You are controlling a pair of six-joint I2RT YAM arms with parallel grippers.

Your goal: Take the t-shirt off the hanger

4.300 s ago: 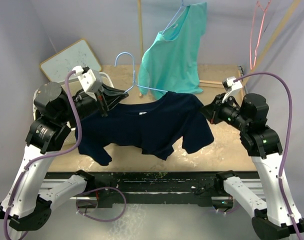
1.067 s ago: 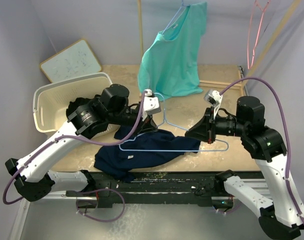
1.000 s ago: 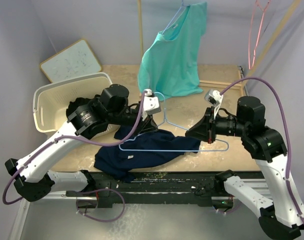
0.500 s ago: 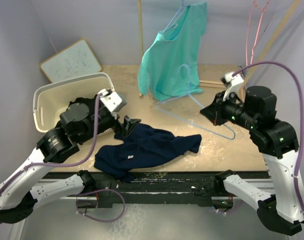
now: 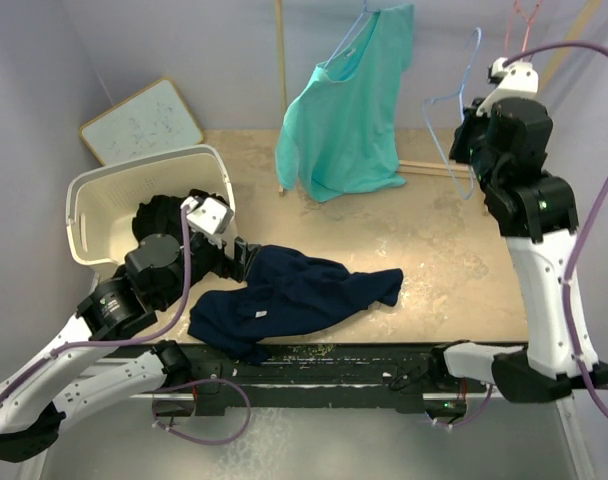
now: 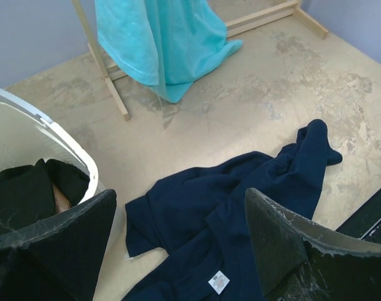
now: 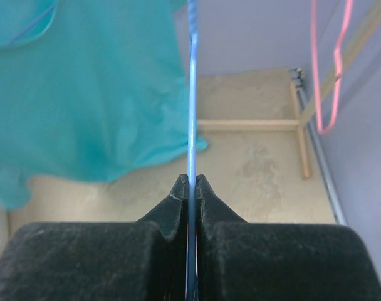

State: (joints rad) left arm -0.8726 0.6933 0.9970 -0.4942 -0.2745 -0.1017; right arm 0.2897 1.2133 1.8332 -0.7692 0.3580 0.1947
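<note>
Tan scuffed tabletop [image 5: 454, 250], lavender walls all round. White basket [image 5: 89, 185] sits at left, partly under the left arm, with dark clothes [image 6: 27, 188] piled inside against its near wall; rest of its floor shows bare in the top view. Whiteboard [image 5: 144, 120] leans on the wall behind the basket.

Navy t-shirt [image 5: 294, 295] lies crumpled flat on the tabletop, off the hanger, just right of the basket; its near folds reach close to the front edge, and one sleeve points right toward mid-table. Left gripper [image 6: 181, 200] hovers over the t-shirt's left end, jaws spread wide, nothing between them, not touching cloth.

Right gripper [image 7: 190, 182] is raised high at back right, jaws pressed together on the thin wire of the blue hanger [image 7: 192, 94]; the hanger is in the air, well apart from the t-shirt, carrying nothing. Pink hanger [image 7: 331, 69] hangs beside it near the right wall.

Teal shirt [image 5: 349, 110] hangs at back centre on its own hanger, with a wooden rack [image 5: 281, 90] upright just left of it and rack feet along the back right of the table. Bare tabletop runs between the t-shirt and the rack feet, and right of the sleeve out to the right arm's side
</note>
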